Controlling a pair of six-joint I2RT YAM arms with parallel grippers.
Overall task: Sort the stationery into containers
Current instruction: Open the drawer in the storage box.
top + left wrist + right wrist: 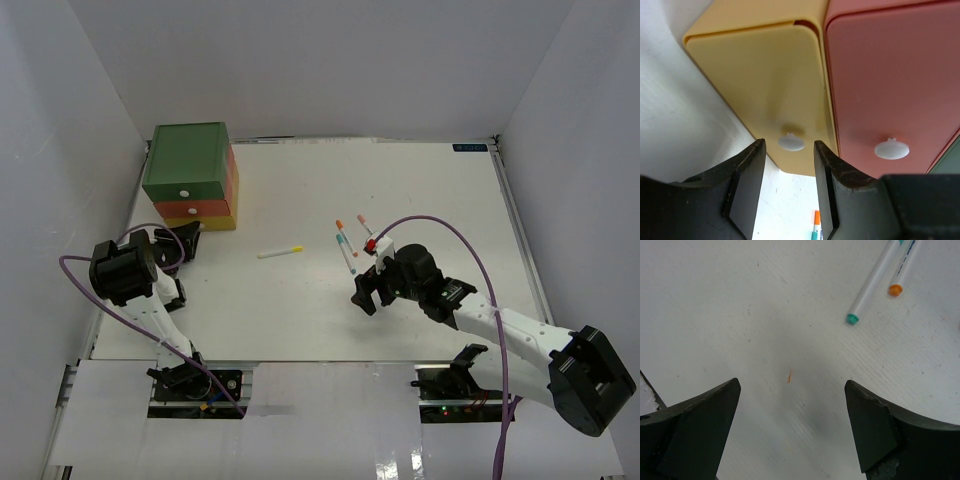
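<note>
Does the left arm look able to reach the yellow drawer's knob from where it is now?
Probably yes. The left gripper is open and lined up close in front of the knob on the yellow drawer, and nothing lies between them.

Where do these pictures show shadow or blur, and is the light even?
Top external: even, soft light, no glare on the table. Left wrist: the yellow drawer is very near and slightly soft; the left claw is dark. Right wrist: a diffuse grey shadow lies inside the open right claw; the teal-capped pen looks sharp.
</note>
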